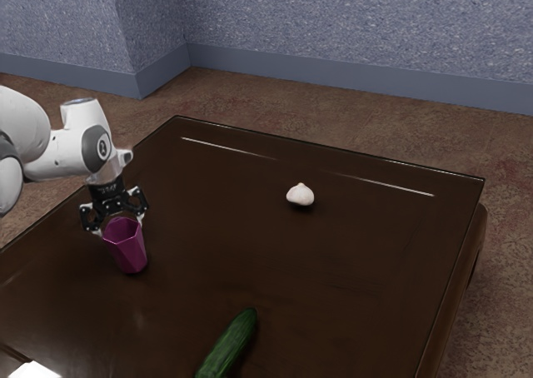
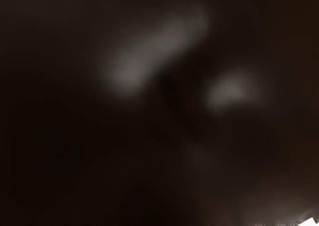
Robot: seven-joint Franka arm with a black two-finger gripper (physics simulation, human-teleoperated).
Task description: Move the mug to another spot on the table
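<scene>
The cucumber is lying nearest, and the tool is hanging at the mug's top, likely to lift it; I cannot tell if it is gripping.

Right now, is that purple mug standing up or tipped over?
Standing up: the mug rests on its base on the table, open rim facing upward just beneath the gripper.

Arm reaching in from exterior view's left, gripper pointing straight down.
</scene>
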